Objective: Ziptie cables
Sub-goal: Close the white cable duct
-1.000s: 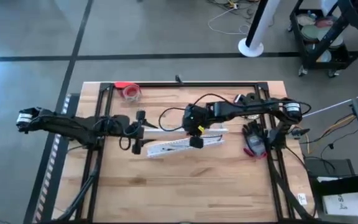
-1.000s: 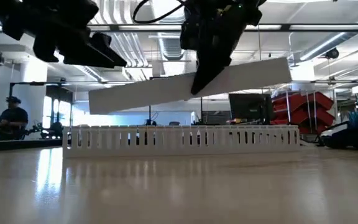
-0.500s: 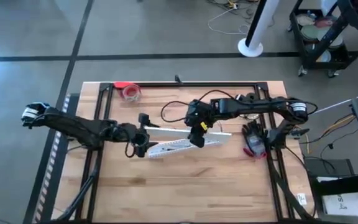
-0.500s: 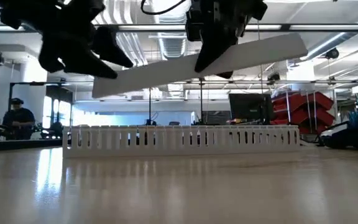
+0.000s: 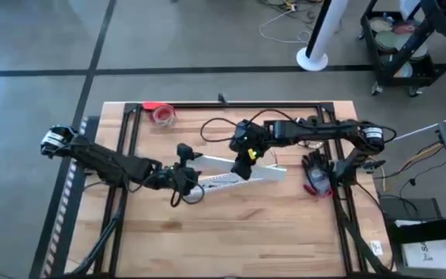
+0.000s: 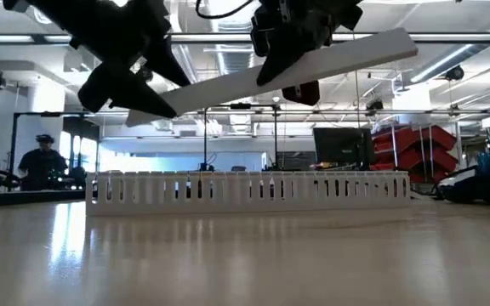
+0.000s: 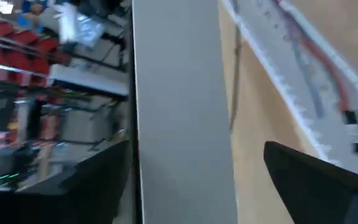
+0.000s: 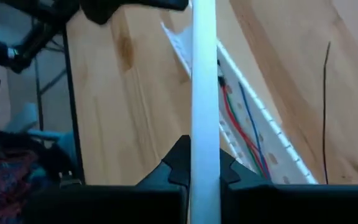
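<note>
Table (image 5: 231,225): pale wood bench on a grey floor, workshop room behind, a person (image 6: 42,161) far off at the low view's left.
Duct (image 6: 245,192): white slotted tray lying flat mid-table.
Cables (image 8: 238,115): thin red, blue and green wires, there they are, lying inside the duct.
Strip (image 6: 270,76): long white flat cover, up in the air, tilted above the duct.
Right gripper (image 5: 242,165): clamped on the strip near its middle.
Left gripper (image 5: 186,177): fingers spread wide either side of the strip's end, not gripping.
</note>
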